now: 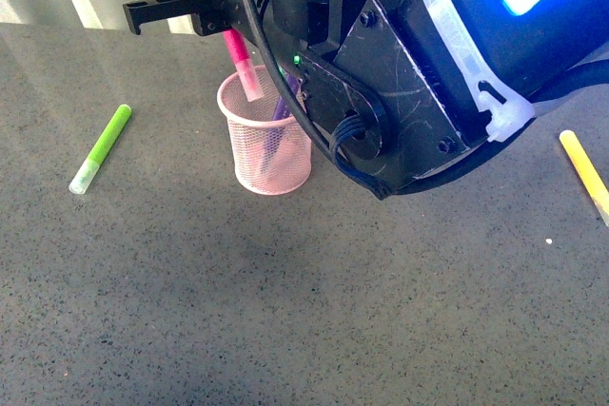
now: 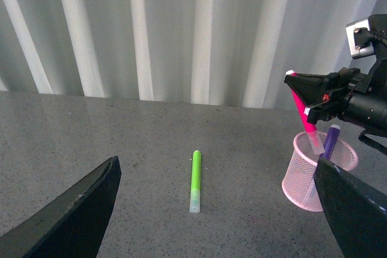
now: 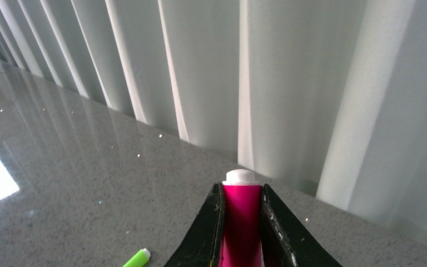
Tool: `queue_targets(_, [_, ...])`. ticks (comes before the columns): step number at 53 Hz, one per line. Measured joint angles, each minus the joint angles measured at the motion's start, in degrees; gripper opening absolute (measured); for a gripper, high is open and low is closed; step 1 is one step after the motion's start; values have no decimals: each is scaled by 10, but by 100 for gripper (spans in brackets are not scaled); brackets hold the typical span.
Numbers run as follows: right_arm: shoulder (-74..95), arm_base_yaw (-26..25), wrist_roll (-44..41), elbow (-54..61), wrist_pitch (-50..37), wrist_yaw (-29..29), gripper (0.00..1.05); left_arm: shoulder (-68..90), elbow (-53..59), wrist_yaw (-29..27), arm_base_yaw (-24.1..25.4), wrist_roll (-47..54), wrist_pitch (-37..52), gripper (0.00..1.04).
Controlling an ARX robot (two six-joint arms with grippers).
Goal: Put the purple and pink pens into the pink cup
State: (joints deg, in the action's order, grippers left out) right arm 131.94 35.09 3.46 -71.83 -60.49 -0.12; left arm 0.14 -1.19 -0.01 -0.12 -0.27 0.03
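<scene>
The pink mesh cup (image 1: 265, 145) stands on the grey table; it also shows in the left wrist view (image 2: 319, 171). The purple pen (image 1: 283, 107) stands inside it, leaning on the rim (image 2: 329, 142). My right gripper (image 1: 228, 21) is shut on the pink pen (image 1: 244, 66) and holds it tilted, its translucent cap end dipping into the cup's mouth (image 2: 306, 124). In the right wrist view the pen (image 3: 241, 217) sits between the black jaws. My left gripper (image 2: 214, 209) is open and empty, high over the table, away from the cup.
A lime-green marker (image 1: 101, 149) lies on the table left of the cup; it also shows in the left wrist view (image 2: 195, 180). A yellow marker (image 1: 586, 174) lies at the right edge. A white corrugated wall (image 2: 181, 28) stands behind the table.
</scene>
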Motion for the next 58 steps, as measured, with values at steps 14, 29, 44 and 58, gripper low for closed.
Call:
queue_targets(14, [6,-5,5,0,0,-2,12,0,0,0,0,0,0,98])
queue_targets(29, [16,-5,9,3,2,7,12,0,0,0,0,0,0,98])
queue_targets(44, [14,-4,18,8,16,21,50,0,0,0,0,0,0,98])
queue_targets(58, [-71,-5,30,53,64,90,99,0,0,0,0,0,0,98])
